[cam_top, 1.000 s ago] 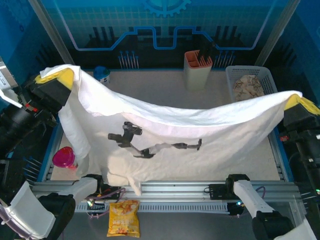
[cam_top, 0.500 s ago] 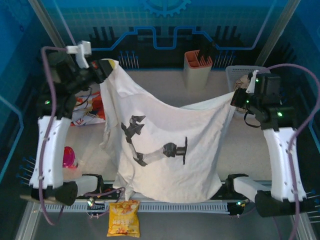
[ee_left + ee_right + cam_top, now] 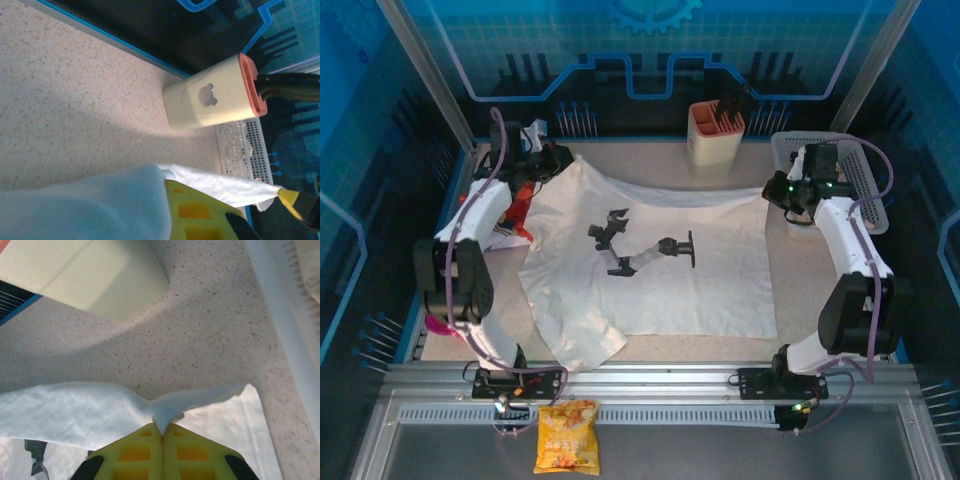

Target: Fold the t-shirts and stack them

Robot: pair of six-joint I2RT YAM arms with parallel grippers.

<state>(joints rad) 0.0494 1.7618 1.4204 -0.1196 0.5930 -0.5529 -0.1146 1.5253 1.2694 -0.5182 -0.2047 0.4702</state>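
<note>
A white t-shirt (image 3: 660, 290) with a dark robot-arm print lies spread across the table, its far edge still lifted at both corners. My left gripper (image 3: 558, 160) is shut on the far-left corner. In the left wrist view the t-shirt (image 3: 85, 205) drapes over the left gripper (image 3: 167, 184), and one yellow finger (image 3: 200, 212) shows beside it. My right gripper (image 3: 777, 192) is shut on the far-right corner. In the right wrist view the right gripper (image 3: 162, 429) has its yellow fingers pressed together on a pinch of the t-shirt (image 3: 75, 407).
A cream utensil holder (image 3: 714, 138) with an orange rim stands at the back. A white basket (image 3: 850, 165) sits at the back right. A red snack packet (image 3: 510, 215) lies under the left arm, a pink cup (image 3: 440, 325) at the left edge, a yellow chip bag (image 3: 567, 437) on the front rail.
Both grippers have swung down and toward the middle of the table. The shirt, which hung between them, now lies spread flat on the table.
</note>
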